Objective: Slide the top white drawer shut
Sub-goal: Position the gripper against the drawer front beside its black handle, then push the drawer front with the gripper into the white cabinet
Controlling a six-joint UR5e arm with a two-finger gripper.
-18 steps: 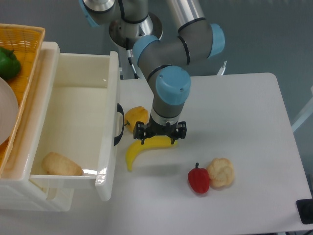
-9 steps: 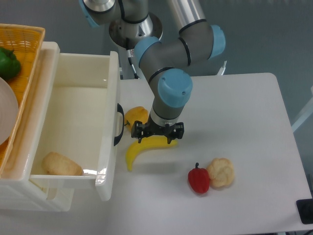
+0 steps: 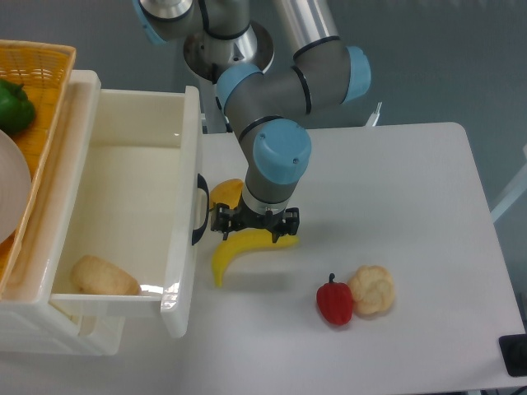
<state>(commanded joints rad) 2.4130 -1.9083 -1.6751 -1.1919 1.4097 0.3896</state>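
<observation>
One top white drawer [image 3: 123, 222] is seen at the left, pulled far out of its cabinet over the white surface [image 3: 395, 206]. One curved black handle [image 3: 200, 210] is mounted on its front panel, facing right. One pale bread-like item [image 3: 103, 277] is lying inside the drawer at the near left corner; the remaining drawer floor is bare. A second white edge is seen below the drawer at the lower left, but what it belongs to cannot be told.

One orange wicker basket [image 3: 45, 74] is placed on top at the far left, cut off by the frame edge. One green pepper [image 3: 15, 107] and part of one white round item [image 3: 12, 197] are held in it.

One gripper [image 3: 254, 223] is hung well above the surface, just right of the handle but apart from it. Its short black fingers are spread fully and nothing is gripped; they are positioned over the upper end of one banana [image 3: 239, 249]. The banana is not touched.

One yellow-orange fruit [image 3: 228, 194] is partly hidden behind the gripper, near the handle. One red pepper [image 3: 335, 302] and one pale cookie-like item [image 3: 372, 290] are lying touching, well right of the drawer front.

The gap between drawer front and gripper is narrow. Open surface is left to the right and at the near edge. A dark object [image 3: 515, 355] is cut off at the lower right corner.
</observation>
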